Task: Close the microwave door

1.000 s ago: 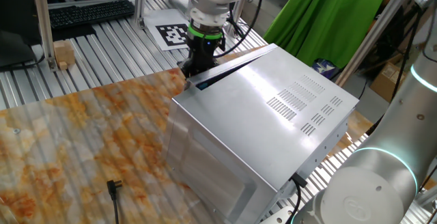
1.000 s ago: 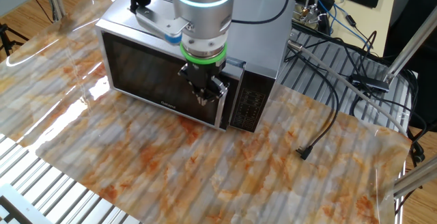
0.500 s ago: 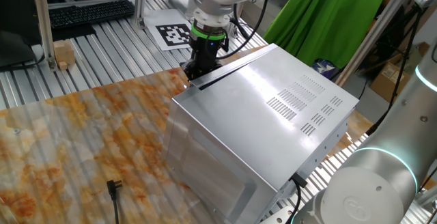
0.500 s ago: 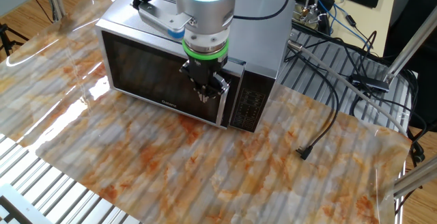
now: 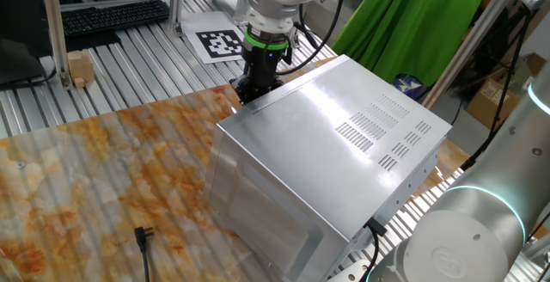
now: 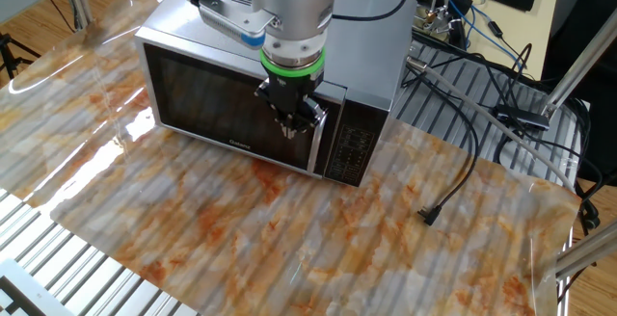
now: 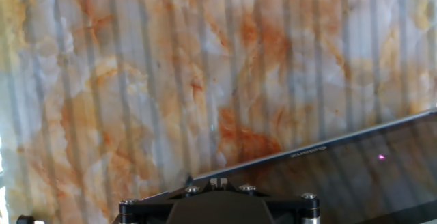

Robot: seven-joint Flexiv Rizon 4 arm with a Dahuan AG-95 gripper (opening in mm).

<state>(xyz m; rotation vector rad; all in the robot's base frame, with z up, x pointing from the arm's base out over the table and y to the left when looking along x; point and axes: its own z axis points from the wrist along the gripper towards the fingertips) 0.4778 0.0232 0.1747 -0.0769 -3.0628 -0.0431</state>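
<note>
The microwave [image 6: 260,85] sits on a table covered with a marbled orange-and-white sheet [image 6: 318,249], its silver casing with rows of vent slots turned toward one fixed view [image 5: 344,153]. From the other fixed view the microwave door [image 6: 227,104] lies flush, or very nearly so, against the front of the box, its dark window facing outward and its silver rim lining up with the control panel [image 6: 349,147] at its side. The gripper [image 6: 292,123] hangs in front of the door's handle-side edge, fingers pointing down and drawn close together with nothing between them; whether the tips touch the door cannot be told. In one fixed view the gripper [image 5: 255,82] shows just behind the front top edge of the casing, under the arm's green-ringed wrist [image 5: 265,39]. The hand view looks straight down on the sheet [image 7: 171,80], with the lower edge of the door [image 7: 341,169] crossing the bottom right corner at a slant and a small pink light spot on its dark glass. A loose black cable plug [image 6: 429,216] lies on the sheet well apart from the microwave
</note>
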